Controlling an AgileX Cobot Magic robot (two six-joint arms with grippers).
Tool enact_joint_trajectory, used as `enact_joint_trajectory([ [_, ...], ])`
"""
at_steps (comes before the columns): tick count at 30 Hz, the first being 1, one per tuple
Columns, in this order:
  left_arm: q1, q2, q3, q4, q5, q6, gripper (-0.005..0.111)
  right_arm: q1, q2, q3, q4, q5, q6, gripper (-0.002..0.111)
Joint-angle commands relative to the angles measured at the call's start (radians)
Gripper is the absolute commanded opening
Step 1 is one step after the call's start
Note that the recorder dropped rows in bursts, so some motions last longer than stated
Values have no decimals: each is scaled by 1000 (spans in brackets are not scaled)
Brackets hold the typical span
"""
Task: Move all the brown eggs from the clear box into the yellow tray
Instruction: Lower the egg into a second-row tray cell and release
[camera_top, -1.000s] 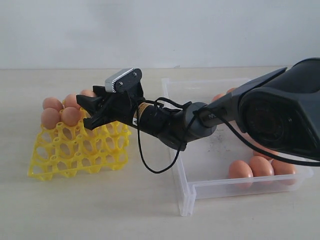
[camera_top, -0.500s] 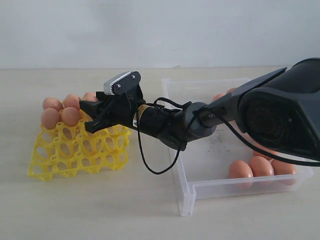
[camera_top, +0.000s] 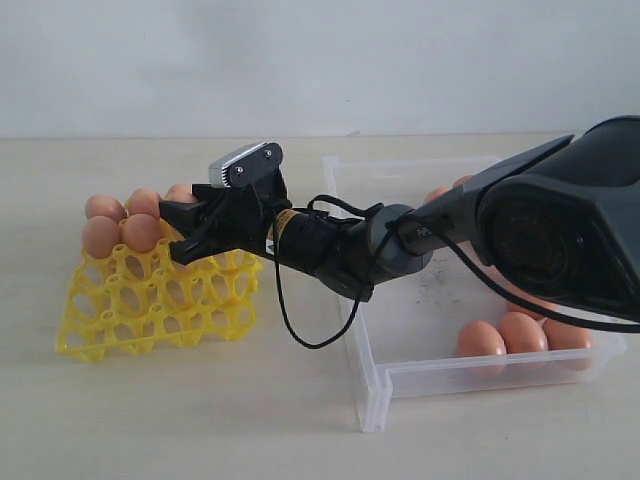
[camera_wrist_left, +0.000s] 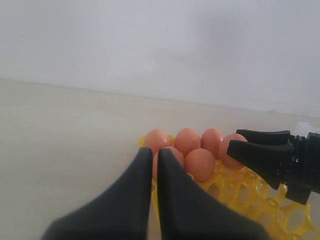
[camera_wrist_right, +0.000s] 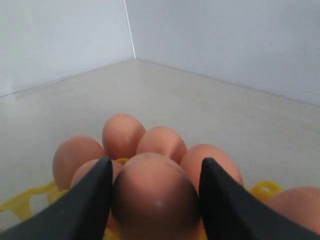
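Observation:
My right gripper (camera_wrist_right: 155, 172) is shut on a brown egg (camera_wrist_right: 155, 195), which touches both fingers. It hangs low over the back of the yellow tray (camera_top: 150, 300), where several brown eggs (camera_top: 142, 232) sit in cups along the far edge. In the exterior view the right gripper (camera_top: 180, 225) reaches across from the clear box (camera_top: 372, 385), and its fingers mostly hide the held egg. More brown eggs (camera_top: 523, 332) lie in the box's near right corner. My left gripper (camera_wrist_left: 154, 156) is shut and empty, held well above the table, away from the tray.
The right arm's forearm and a looping black cable (camera_top: 300, 335) cross the gap between tray and box. The box's near wall (camera_top: 480, 375) stands close to the table's front. A pale wall (camera_top: 320, 60) backs the table.
The right gripper with its egg has sunk slightly toward the tray and then stayed still. The left gripper has not visibly moved.

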Motion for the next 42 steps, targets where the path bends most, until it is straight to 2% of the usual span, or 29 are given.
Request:
enact_joint_trajectory([
  [1, -3, -8, 5, 6, -12, 5, 4, 1, 22, 4, -14, -8, 4, 0],
  [24, -3, -8, 5, 6, -15, 4, 4, 1, 22, 4, -93, -4, 5, 1],
  [27, -3, -8, 5, 6, -15, 4, 4, 1, 22, 4, -95, -4, 5, 12],
  [30, -3, -8, 5, 6, -15, 4, 4, 1, 22, 4, -78, 2, 5, 34],
  [33, -3, -8, 5, 6, -15, 4, 4, 1, 22, 4, -57, 29, 22, 51],
  [35, -3, -8, 5, 6, -15, 4, 4, 1, 22, 4, -53, 45, 32, 54],
  [42, -3, -8, 5, 6, -15, 4, 4, 1, 0, 4, -53, 45, 32, 54],
])
